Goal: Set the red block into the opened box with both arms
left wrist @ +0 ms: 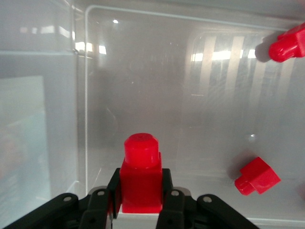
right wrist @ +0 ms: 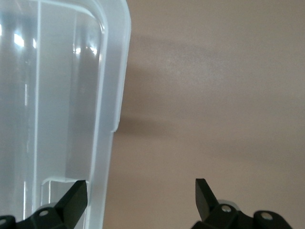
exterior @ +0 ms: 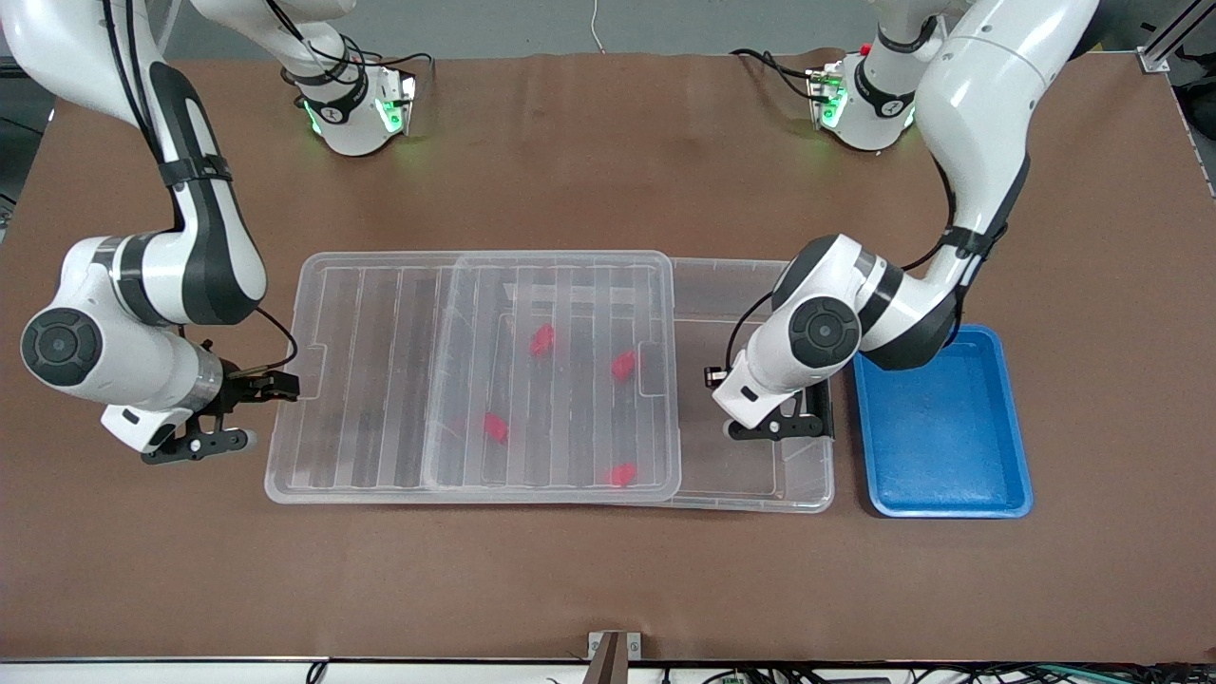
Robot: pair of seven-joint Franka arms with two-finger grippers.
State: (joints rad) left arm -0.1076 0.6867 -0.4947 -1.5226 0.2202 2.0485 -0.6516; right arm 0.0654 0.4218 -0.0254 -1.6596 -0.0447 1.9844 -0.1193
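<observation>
We see the left claw (left wrist: pixel 139 202) pinching the small bright red plastic block (left wrist: pixel 140 176), high above the uncovered end of the large clear plastic box (exterior: pixel 760 489). Two more red blocks (left wrist: pixel 256 175) lie on the box floor ahead of that claw. The ribbed translucent lid (exterior: pixel 380 380) is slid toward the right claw (right wrist: pixel 141 193), which is spread wide, straddling the lid's rim. A blue tray (exterior: pixel 940 423) sits on the brown worktop (exterior: pixel 608 589) beside the left claw.

Bright, even overhead light; glare streaks on the clear lid (exterior: pixel 475 370); soft shadows.
</observation>
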